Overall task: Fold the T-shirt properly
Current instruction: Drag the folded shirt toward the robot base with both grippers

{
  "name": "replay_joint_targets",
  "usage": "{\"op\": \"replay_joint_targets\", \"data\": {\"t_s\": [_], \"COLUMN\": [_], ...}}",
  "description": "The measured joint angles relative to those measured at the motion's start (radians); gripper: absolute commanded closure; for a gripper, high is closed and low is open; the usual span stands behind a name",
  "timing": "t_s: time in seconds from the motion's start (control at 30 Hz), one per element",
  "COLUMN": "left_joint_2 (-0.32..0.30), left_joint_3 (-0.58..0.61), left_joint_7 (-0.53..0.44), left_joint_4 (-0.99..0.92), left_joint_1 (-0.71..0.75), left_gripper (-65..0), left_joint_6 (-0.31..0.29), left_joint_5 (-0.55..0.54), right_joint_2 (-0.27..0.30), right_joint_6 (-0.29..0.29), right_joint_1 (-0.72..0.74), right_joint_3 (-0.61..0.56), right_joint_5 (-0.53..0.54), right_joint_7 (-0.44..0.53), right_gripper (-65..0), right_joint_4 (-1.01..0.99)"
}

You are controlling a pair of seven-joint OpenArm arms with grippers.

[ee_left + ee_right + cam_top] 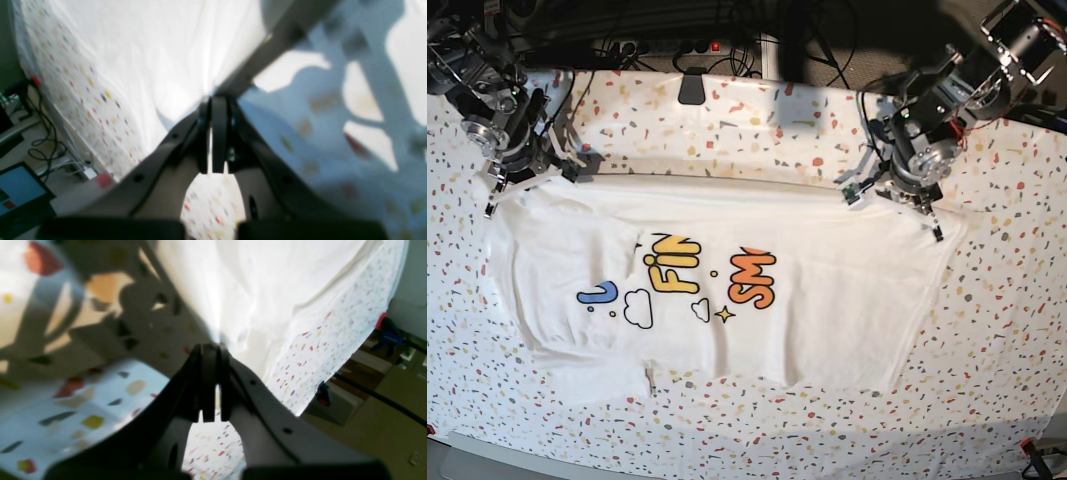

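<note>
The white T-shirt (807, 310) lies spread across the speckled table, partly folded over so that only pieces of its blue, yellow and orange print (682, 280) show. My left gripper (934, 222), on the base view's right, is shut on the shirt's upper right corner. The left wrist view shows white cloth (150, 50) stretching away from the closed left gripper (217, 100). My right gripper (495, 190), on the base view's left, is shut on the upper left corner. In the right wrist view the shirt (273, 283) runs out from the closed right gripper (210, 348).
A speckled tablecloth (777, 130) covers the table. A black clamp (692, 87) sits on the far edge, with cables (727, 40) behind it. A screen (20, 186) and cables (46, 140) lie on the floor beside the table.
</note>
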Motion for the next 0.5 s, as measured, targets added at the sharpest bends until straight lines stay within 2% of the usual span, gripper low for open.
{"op": "replay_joint_targets", "data": {"t_s": [0.13,0.33,0.5], "left_joint_2": [-0.049,-0.054,-0.054], "left_joint_3": [0.000,0.000,0.000], "left_joint_7": [0.007,0.039,0.059], "left_joint_4": [0.093,0.179,0.216], "left_joint_1": [0.084,0.157,0.198], "left_gripper": [0.0,0.0,0.0], "left_joint_6": [0.024,0.027,0.027], "left_joint_5": [0.000,0.026,0.042], "right_joint_2": [0.000,0.011,0.024], "right_joint_6": [-0.004,-0.008,-0.037], "right_joint_1": [-0.025,-0.077,-0.141], "right_joint_3": [0.000,0.000,0.001], "right_joint_5": [-0.006,-0.014,-0.064], "right_joint_7": [-0.035,-0.069,-0.072], "right_gripper": [0.0,0.0,0.0], "right_joint_4": [0.019,0.053,0.062]}}
